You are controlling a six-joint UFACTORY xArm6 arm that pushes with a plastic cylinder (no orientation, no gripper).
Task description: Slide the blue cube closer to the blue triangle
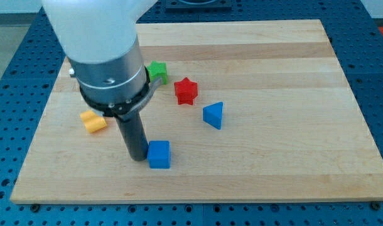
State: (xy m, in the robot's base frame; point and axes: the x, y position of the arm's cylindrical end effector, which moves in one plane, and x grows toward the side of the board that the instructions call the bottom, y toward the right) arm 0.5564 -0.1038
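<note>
The blue cube (159,154) lies near the view's bottom, left of centre, on the wooden board (273,157). The blue triangle (213,115) lies up and to the right of it, about a hundred pixels away. My tip (139,157) is at the end of the dark rod, right against the cube's left side, touching or almost touching it. The arm's white and black body hides the board's upper left part.
A red star (186,90) lies up and left of the blue triangle. A green block (157,71) peeks out beside the arm. A yellow block (93,121) lies at the view's left. Blue perforated table surrounds the board.
</note>
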